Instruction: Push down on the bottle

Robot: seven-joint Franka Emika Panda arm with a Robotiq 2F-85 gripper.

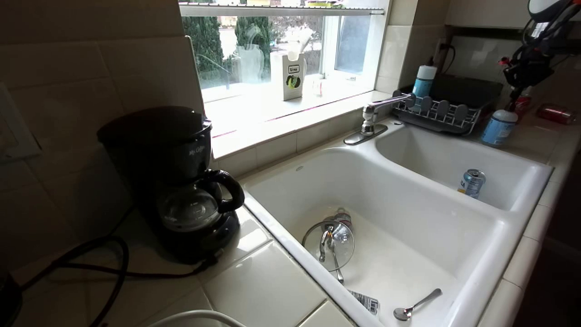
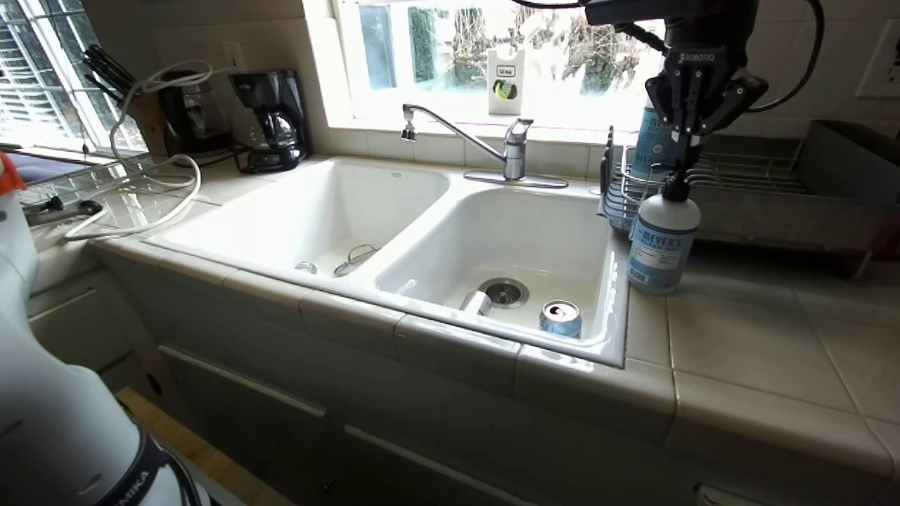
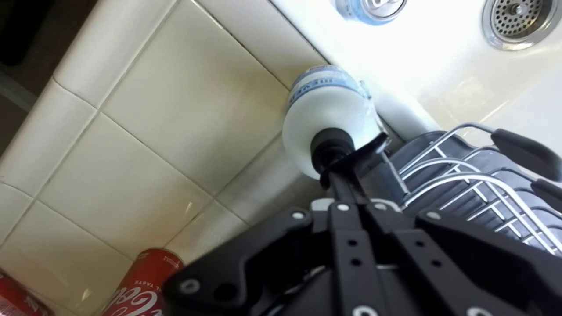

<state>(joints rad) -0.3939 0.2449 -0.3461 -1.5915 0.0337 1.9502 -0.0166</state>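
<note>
A soap bottle (image 2: 661, 242) with a white body, blue label and black pump stands upright on the tiled counter beside the sink. It shows also in an exterior view (image 1: 499, 128) and, from above, in the wrist view (image 3: 327, 109). My gripper (image 2: 685, 147) points down right above it, with its fingers together and nothing seen between them. In the wrist view the gripper's fingertips (image 3: 349, 186) meet the black pump head (image 3: 362, 156) and appear to touch its top. The exact contact is partly hidden by the fingers.
The white double sink (image 2: 415, 246) is beside the bottle, with a blue can (image 2: 560, 320) in its near basin. A dish rack (image 2: 759, 176) stands close behind the bottle, holding another blue bottle (image 2: 652, 144). A red can (image 3: 140, 285) stands on the counter. The faucet (image 2: 515, 151) is behind the sink.
</note>
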